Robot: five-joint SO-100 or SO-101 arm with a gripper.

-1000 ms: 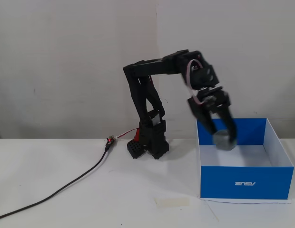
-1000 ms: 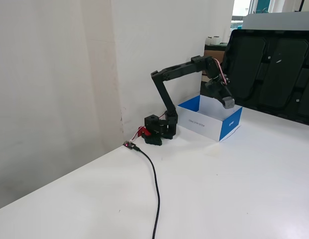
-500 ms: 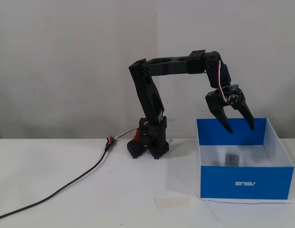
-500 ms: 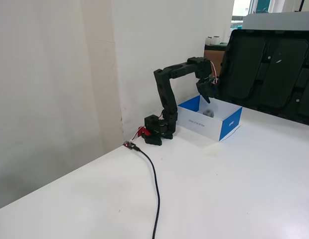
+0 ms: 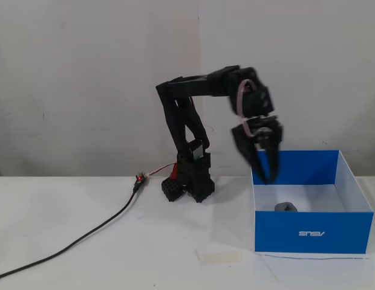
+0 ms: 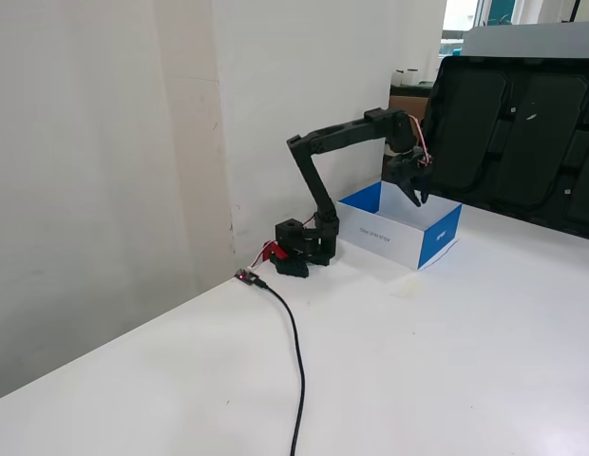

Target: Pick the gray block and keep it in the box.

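Gray block lies on the floor of the box, loose, near the middle, slightly toward the 9 o'clock wall in a fixed view. It looks wider than tall there, long axis running 3 to 9 o'clock; grooves too small to read.

In the other fixed view the box shows its near white wall and the blue outside of its side wall; the block is hidden behind the walls.

Gripper hangs above the box's 9 o'clock edge, tips pointing down to 6 o'clock, holding nothing. Jaws appear close together with a narrow gap; blurred, so exact spread is unclear. In the other fixed view the gripper is a dark shape over the box; jaws cannot be told.

Beige tape strip lies on the white surface just at 9 o'clock of the box's front corner.
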